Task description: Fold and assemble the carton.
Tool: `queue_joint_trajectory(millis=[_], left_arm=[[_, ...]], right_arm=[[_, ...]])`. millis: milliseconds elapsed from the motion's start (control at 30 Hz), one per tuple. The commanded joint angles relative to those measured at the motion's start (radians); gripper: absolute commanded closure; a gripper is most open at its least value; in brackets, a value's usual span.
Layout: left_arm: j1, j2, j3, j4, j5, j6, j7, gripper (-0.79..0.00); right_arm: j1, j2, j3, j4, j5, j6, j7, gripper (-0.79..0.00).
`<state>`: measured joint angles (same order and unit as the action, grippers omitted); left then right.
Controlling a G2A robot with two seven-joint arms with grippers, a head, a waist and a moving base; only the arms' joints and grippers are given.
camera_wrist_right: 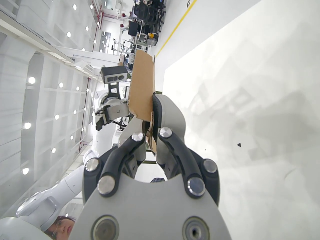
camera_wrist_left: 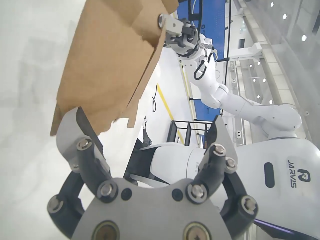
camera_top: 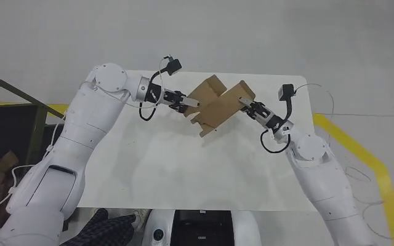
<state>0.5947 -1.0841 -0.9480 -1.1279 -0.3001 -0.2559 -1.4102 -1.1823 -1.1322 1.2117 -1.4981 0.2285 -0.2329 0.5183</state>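
Raised carton (camera_top: 218, 104) across far-centre table (camera_top: 154, 172); passage nr front edge.

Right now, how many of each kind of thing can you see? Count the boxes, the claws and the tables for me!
Cardboard box: 1
Claws: 2 (left claw open, right claw shut on the box's edge)
Table: 1
Total: 4

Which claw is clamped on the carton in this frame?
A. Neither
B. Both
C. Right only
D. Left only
C: the right claw pinches the edge of the carton between shut fingers, while the left claw stands wide open by the carton's lower corner.
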Motion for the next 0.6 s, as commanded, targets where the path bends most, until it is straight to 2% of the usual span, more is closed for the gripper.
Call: queue_joint_trajectory(millis=[0,267,567], left_arm=[[0.015,0.006,-0.011,-0.005,-0.002,0.008,-0.001,-0.785],[0.054,0.020,-0.037,-0.021,0.013,0.037,0.015,-0.785],[0.061,0.012,-0.027,-0.008,-0.060,0.027,0.007,-0.785]], right_arm=[[-0.021,0.001,0.013,-0.024,-0.004,0.005,-0.027,0.000],[-0.078,-0.002,0.046,-0.077,-0.004,-0.006,-0.127,0.000],[-0.108,-0.010,0.041,-0.096,0.009,-0.018,-0.169,0.000]])
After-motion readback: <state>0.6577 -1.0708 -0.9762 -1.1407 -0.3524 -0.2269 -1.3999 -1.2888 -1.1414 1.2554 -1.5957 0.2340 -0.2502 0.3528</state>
